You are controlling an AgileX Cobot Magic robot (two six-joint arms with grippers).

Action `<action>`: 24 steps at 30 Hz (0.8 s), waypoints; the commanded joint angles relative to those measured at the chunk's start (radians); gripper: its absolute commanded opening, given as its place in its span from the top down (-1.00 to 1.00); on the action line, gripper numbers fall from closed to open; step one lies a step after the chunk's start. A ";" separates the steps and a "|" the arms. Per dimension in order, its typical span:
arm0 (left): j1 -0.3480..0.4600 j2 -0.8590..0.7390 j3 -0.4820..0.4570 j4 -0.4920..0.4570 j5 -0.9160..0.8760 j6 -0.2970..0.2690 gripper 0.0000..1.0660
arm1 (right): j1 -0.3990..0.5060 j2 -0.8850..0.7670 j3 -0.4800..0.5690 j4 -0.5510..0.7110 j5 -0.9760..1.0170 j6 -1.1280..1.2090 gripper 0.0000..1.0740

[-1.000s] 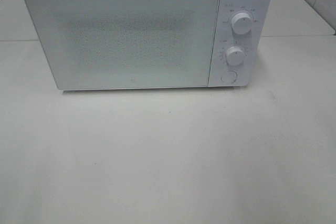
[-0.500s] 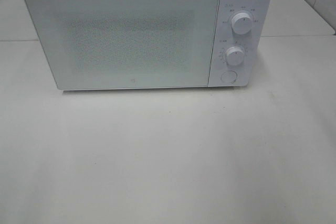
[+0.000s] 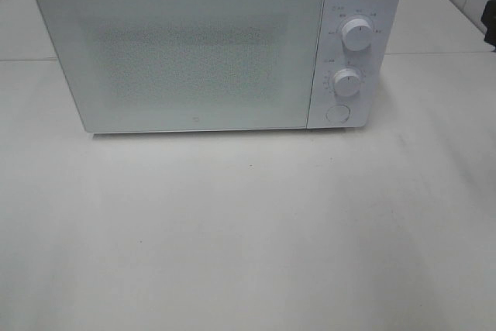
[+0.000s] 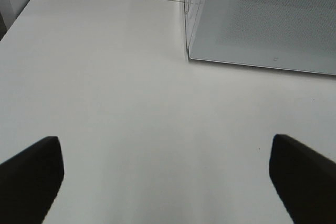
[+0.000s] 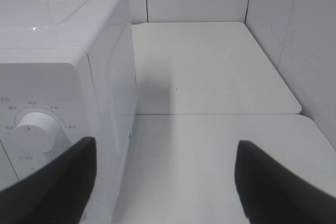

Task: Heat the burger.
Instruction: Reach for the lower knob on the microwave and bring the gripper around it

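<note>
The burger is out of view in every frame. A white microwave stands at the back of the table with its door shut. My left gripper hovers open over bare table in front of the microwave's left front corner, nothing between its dark fingers. To the right of the microwave, my right gripper is open and empty, level with the control panel. Only a dark sliver of the right arm shows in the exterior high view.
The microwave's right panel carries an upper knob, a lower knob and a round button. The upper knob also appears in the right wrist view. The white table meets tiled walls at the back and right.
A dark piece of the right arm has come into the exterior high view at the right edge. The microwave has not moved.
</note>
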 commanded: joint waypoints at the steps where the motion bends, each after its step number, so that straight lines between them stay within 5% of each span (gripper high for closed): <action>1: 0.002 -0.025 0.000 -0.008 -0.002 -0.005 -0.89 | -0.002 0.020 0.045 0.060 -0.129 -0.040 -0.34; 9: 0.002 -0.025 0.000 -0.008 -0.002 -0.005 -0.89 | 0.109 0.020 0.131 0.238 -0.284 -0.188 -0.34; 24: 0.002 -0.025 0.000 -0.008 -0.002 -0.005 -0.89 | 0.327 0.101 0.141 0.437 -0.436 -0.330 -0.34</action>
